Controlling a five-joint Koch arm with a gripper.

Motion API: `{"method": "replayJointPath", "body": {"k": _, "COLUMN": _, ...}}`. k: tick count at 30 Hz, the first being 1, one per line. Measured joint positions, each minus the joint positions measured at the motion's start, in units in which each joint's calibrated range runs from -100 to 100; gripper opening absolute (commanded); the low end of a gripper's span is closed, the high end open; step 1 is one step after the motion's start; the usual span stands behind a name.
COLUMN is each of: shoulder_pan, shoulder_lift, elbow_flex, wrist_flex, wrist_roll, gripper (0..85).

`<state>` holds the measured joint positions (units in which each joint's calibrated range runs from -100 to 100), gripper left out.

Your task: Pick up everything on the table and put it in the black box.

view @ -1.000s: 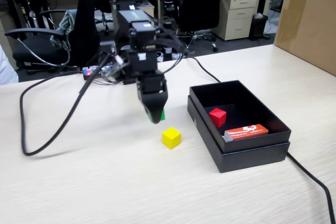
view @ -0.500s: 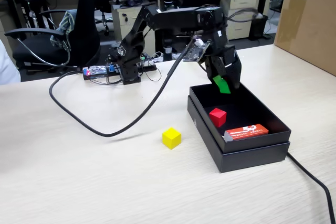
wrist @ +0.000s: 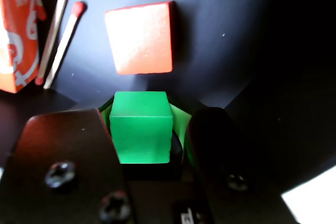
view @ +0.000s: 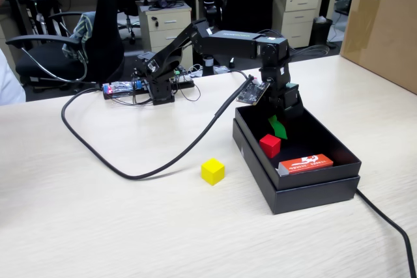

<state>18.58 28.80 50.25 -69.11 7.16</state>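
Observation:
In the fixed view my gripper (view: 279,124) hangs low inside the black box (view: 313,193), just behind the red cube (view: 270,145). It is shut on the green cube (view: 277,127). The wrist view shows the green cube (wrist: 140,127) held between the two dark jaws of the gripper (wrist: 152,114), a little above the box floor. The red cube (wrist: 140,36) lies on that floor just ahead. The yellow cube (view: 212,171) sits on the beige table (view: 130,226), left of the box.
An orange-red packet (view: 306,163) lies in the box's front right part, and the wrist view shows the packet (wrist: 18,24) with two matches (wrist: 58,40) beside it. A thick black cable (view: 130,167) loops over the table. A brown carton (view: 384,24) stands far right.
The arm swung right from above the table near the yellow cube to over the box. It has since lowered the green cube into the box, close to the red cube.

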Motion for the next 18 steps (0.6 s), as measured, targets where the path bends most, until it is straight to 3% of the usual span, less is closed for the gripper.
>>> {"method": "replayJointPath", "body": {"k": 2, "shoulder_pan": -0.1, "shoulder_lift": 0.26, "elbow_flex": 0.0, "wrist_flex": -0.15, "wrist_roll": 0.0, "gripper": 35.1}}
{"method": "replayJointPath", "body": {"k": 3, "shoulder_pan": -0.2, "shoulder_lift": 0.26, "elbow_flex": 0.0, "wrist_flex": -0.23, "wrist_roll": 0.0, "gripper": 36.4}}
{"method": "replayJointPath", "body": {"k": 8, "shoulder_pan": -0.49, "shoulder_lift": -0.78, "elbow_flex": -0.18, "wrist_flex": -0.7, "wrist_roll": 0.0, "gripper": 37.5}}
{"method": "replayJointPath", "body": {"k": 12, "shoulder_pan": -2.3, "shoulder_lift": -13.07, "elbow_flex": -0.09, "wrist_flex": -1.08, "wrist_roll": -0.1, "gripper": 38.4}}
{"method": "replayJointPath", "body": {"k": 18, "shoulder_pan": -10.99, "shoulder_lift": -25.89, "elbow_flex": -7.76, "wrist_flex": -1.24, "wrist_roll": -5.67, "gripper": 43.4}}
